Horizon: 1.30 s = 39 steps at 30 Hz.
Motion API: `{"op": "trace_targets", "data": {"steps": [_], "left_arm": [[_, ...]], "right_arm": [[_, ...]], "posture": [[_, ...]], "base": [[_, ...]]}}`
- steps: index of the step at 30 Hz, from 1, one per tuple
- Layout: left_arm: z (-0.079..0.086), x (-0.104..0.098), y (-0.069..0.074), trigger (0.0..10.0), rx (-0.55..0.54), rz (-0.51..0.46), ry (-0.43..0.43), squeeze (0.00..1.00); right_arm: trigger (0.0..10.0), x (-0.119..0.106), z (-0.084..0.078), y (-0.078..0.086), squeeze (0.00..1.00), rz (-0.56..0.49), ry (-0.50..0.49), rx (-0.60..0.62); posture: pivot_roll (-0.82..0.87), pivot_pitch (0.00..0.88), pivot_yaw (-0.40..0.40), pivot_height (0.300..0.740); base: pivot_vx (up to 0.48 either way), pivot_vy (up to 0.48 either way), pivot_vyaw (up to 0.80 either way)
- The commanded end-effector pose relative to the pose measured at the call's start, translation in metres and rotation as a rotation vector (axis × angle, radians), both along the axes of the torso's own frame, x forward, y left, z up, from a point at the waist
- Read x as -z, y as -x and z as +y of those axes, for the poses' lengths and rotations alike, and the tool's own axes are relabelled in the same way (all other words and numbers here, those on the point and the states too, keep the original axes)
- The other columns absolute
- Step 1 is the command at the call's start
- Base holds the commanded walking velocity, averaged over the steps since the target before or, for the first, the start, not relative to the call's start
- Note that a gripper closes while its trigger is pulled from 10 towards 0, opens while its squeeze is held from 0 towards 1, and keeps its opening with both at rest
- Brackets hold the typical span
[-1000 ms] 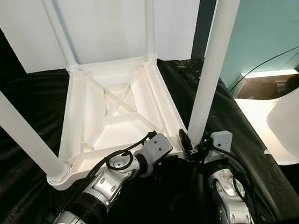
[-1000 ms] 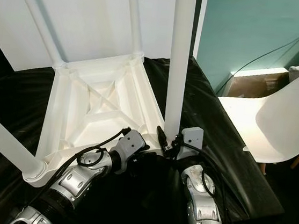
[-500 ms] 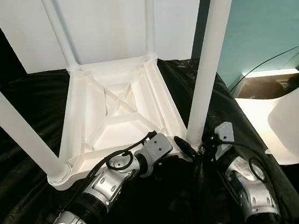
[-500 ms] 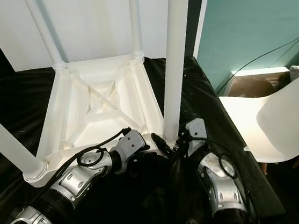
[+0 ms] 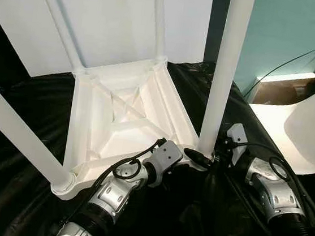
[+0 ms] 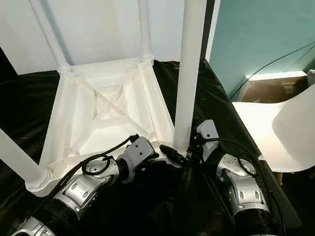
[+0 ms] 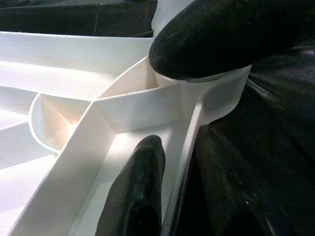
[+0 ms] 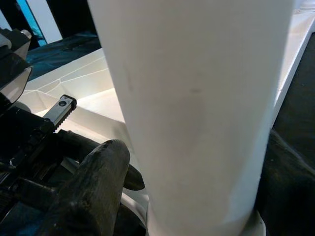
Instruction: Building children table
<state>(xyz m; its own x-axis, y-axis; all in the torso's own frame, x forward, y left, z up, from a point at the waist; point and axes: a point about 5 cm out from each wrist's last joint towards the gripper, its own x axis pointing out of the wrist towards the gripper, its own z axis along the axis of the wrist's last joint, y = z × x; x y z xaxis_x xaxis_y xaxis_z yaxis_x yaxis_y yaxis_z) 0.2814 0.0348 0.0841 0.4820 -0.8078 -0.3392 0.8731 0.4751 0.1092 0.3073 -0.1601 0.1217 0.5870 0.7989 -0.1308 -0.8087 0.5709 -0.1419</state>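
Closest to me, the two silver arms reach forward over a crinkled black plastic sheet (image 5: 22,154) that covers the surface everything rests on.

The left gripper (image 7: 182,162) sits at the near edge of the upturned white plastic children's table (image 5: 117,119). Its wrist view shows one black finger (image 7: 138,191) inside the ribbed underside and the other outside, with the thin white rim wall between them, so the fingers are closed onto that rim. From the head views the fingers themselves are hidden behind the wrist housing.

Just beside it, the right gripper (image 8: 197,162) is at the foot of the near-right white round table leg (image 5: 223,80), where the leg meets its corner socket. Its wrist view shows the leg between two black fingers (image 8: 93,187), one on each side and against it, so the fingers are clamped around the leg's base. A third black shape in the left wrist view, at the corner, is too close to make out clearly.

The table lies upside down on the sheet, its cross-braced underside facing up. Four legs stand up from the corners, and all are cut off by the top or side of the head views.

Beyond, a white board (image 5: 112,16) leans behind the table, a teal wall (image 5: 292,31) with a dark cable is to the right, and a white moulded chair (image 6: 298,128) is partly cut off at the right edge.
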Motion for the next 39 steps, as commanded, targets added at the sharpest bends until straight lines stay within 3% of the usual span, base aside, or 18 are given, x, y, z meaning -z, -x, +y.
{"op": "trace_targets", "data": {"steps": [1,6,17,20,22,23,26,34,35,36,37,39], "left_arm": [[0.012,0.033,0.009,10.0,-0.024,0.13,-0.098,0.0],[0.011,0.032,0.009,10.0,-0.02,0.128,-0.099,0.0],[0.012,0.032,0.008,10.0,-0.021,0.128,-0.1,0.0],[0.013,0.032,0.007,10.0,-0.02,0.124,-0.103,0.0],[0.013,0.032,0.007,10.0,-0.02,0.124,-0.103,0.0],[0.013,0.032,0.007,10.0,-0.023,0.125,-0.1,0.0],[0.013,0.032,0.007,10.0,-0.024,0.125,-0.097,0.0],[0.012,0.032,0.007,10.0,-0.029,0.126,-0.093,0.0],[0.012,0.032,0.007,10.0,-0.03,0.127,-0.092,0.0],[0.012,0.032,0.007,10.0,-0.03,0.128,-0.091,0.0],[0.012,0.032,0.007,10.0,-0.031,0.129,-0.091,0.0],[0.012,0.032,0.007,10.0,-0.03,0.129,-0.09,0.0]], "right_arm": [[10.0,0.017,0.005,0.006,0.0,0.081,0.015,-0.044],[10.0,0.031,0.005,0.015,0.0,0.117,0.04,-0.044],[10.0,0.038,0.01,0.02,0.0,0.118,0.038,-0.043],[10.0,0.041,-0.002,0.011,0.0,0.085,0.084,0.055],[10.0,0.041,-0.002,0.011,0.0,0.085,0.084,0.055],[10.0,0.038,-0.009,0.0,0.0,0.028,0.107,0.182],[10.0,0.035,-0.009,-0.006,0.0,-0.004,0.097,0.261],[10.0,0.037,0.01,0.006,0.0,0.006,0.04,0.159],[6.9,0.038,0.011,0.008,0.0,0.01,0.035,0.141],[0.9,0.039,0.01,0.009,0.0,0.013,0.028,0.128],[0.0,0.039,0.009,0.01,0.0,0.012,0.024,0.117],[0.0,0.04,0.008,0.012,0.0,0.01,0.024,0.104]], "posture": [[-0.09,0.0,0.082,0.74],[-0.09,0.0,0.085,0.74],[-0.1,0.0,0.09,0.74],[-0.1,0.0,0.089,0.74],[-0.1,0.0,0.089,0.74],[-0.09,0.0,0.086,0.74],[-0.09,0.0,0.081,0.74],[-0.09,0.0,0.079,0.74],[-0.09,0.0,0.079,0.74],[-0.09,0.0,0.079,0.74],[-0.09,0.0,0.079,0.74],[-0.09,0.0,0.08,0.74]], "base": [[0.0,0.0,0.0],[0.0,0.0,0.0],[0.0,0.0,0.0],[0.0,0.0,0.0],[0.0,0.0,0.0],[0.0,0.0,0.0],[0.0,0.0,0.0],[0.0,0.0,0.0],[0.0,0.0,0.0],[0.0,0.0,0.0],[0.0,0.0,0.0],[0.0,0.0,0.0]]}}
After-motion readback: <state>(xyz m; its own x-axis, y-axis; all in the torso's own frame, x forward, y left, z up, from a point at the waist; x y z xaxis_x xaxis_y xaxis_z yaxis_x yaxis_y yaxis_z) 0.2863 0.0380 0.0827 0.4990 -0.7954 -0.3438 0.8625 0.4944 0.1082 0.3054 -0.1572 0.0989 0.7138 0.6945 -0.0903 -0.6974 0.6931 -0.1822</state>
